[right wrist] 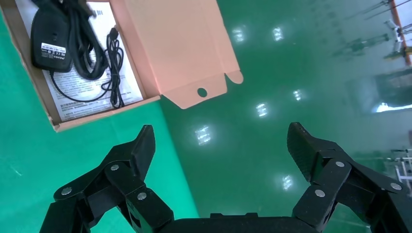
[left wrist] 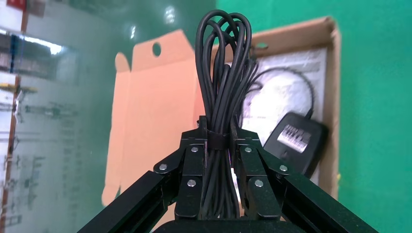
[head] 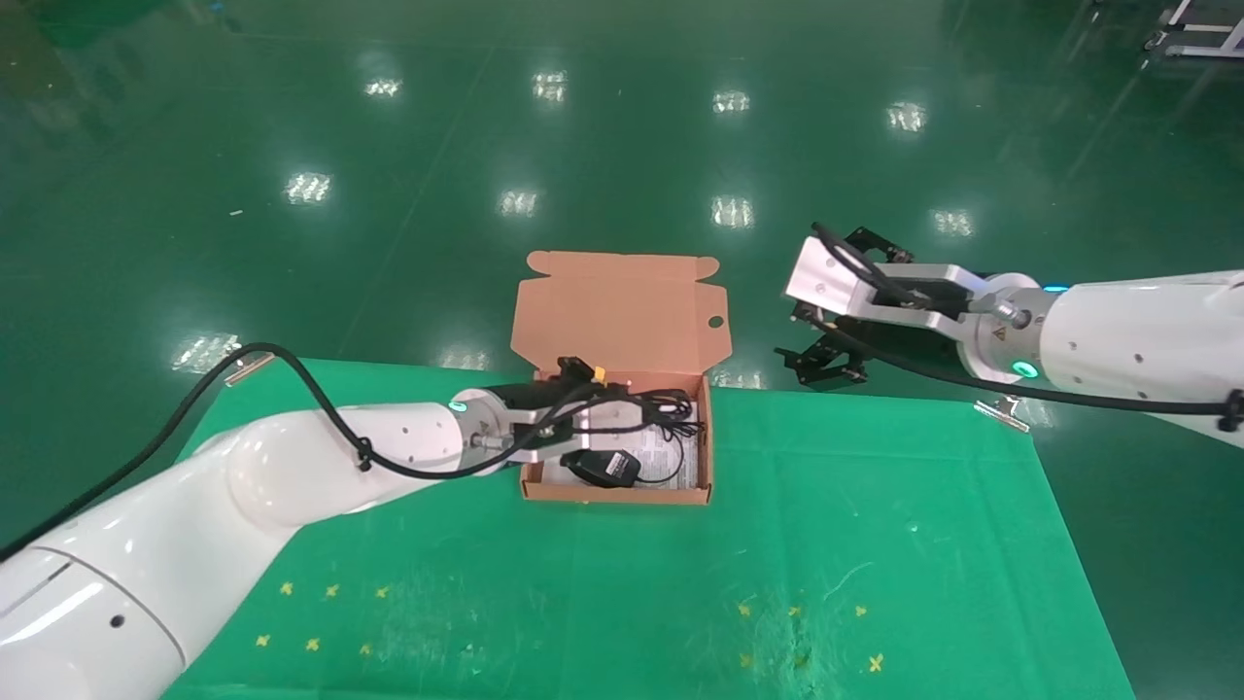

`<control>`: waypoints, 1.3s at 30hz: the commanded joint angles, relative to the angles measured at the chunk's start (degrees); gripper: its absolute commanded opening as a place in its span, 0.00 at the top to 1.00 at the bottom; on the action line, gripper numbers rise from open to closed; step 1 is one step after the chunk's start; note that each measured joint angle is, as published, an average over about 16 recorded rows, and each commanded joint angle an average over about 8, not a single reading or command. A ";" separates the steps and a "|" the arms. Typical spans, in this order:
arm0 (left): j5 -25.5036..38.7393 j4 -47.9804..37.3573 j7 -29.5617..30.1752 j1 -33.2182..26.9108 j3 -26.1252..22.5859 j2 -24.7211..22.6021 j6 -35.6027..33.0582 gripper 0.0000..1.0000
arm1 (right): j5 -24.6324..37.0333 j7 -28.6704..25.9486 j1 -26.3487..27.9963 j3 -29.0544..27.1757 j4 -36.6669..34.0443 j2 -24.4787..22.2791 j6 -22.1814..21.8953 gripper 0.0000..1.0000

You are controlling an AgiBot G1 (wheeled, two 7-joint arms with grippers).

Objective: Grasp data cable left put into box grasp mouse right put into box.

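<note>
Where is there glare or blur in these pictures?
Head view: ceiling lights glare on the glossy green floor. Left wrist view: the data cable in the left gripper is sharp, the box behind it soft. Right wrist view: floor glare again.

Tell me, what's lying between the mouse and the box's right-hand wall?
In the head view, only the white printed sheet and the mouse's thin cord lie before the box wall.

mouse in box, box on table

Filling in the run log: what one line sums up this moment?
left claw: shut on cable, over box | mouse: in box, underside up | right claw: open, empty, off table
</note>
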State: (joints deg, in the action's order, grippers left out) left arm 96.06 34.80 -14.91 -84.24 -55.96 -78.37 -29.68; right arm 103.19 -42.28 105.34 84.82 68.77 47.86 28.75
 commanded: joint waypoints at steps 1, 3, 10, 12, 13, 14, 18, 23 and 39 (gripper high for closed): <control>-2.41 -0.15 -1.79 0.02 -1.09 -0.03 0.11 0.82 | 1.88 -2.19 0.43 0.08 1.82 -0.94 0.37 0.00; -4.10 -0.42 -2.91 -0.10 -1.84 -0.07 0.10 0.57 | 3.30 -3.68 0.65 0.10 2.97 -1.50 0.62 0.00; -6.80 -0.85 -4.26 -0.49 -3.05 -0.16 -0.36 0.00 | 5.61 -5.42 0.89 0.16 4.62 -2.22 0.98 0.00; -6.66 -0.85 -4.14 -0.51 -3.00 -0.14 -0.40 0.00 | 5.50 -5.27 0.88 0.16 4.49 -2.16 0.99 0.00; -6.54 -0.85 -4.08 -0.51 -2.95 -0.13 -0.41 0.00 | 5.40 -5.20 0.88 0.16 4.40 -2.12 0.99 0.00; -6.42 -0.84 -4.03 -0.51 -2.90 -0.12 -0.41 0.00 | 5.30 -5.14 0.87 0.16 4.32 -2.08 0.99 0.00; -5.93 -0.71 -3.83 -0.47 -2.67 -0.02 -0.39 0.00 | 4.88 -4.88 0.82 0.15 3.99 -1.91 0.96 0.00; -6.22 0.15 -3.19 -0.59 -2.35 0.86 -0.49 0.00 | 4.70 -4.67 0.97 0.03 3.75 -1.93 0.82 0.00; -10.63 3.95 1.77 -3.53 1.60 6.20 -1.52 0.00 | 7.82 0.17 4.20 -0.73 6.97 -2.44 7.94 0.00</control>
State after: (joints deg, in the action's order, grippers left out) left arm 84.90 39.10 -12.79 -87.28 -53.88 -71.74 -32.06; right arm 109.46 -41.80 108.46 82.78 75.36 45.17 36.88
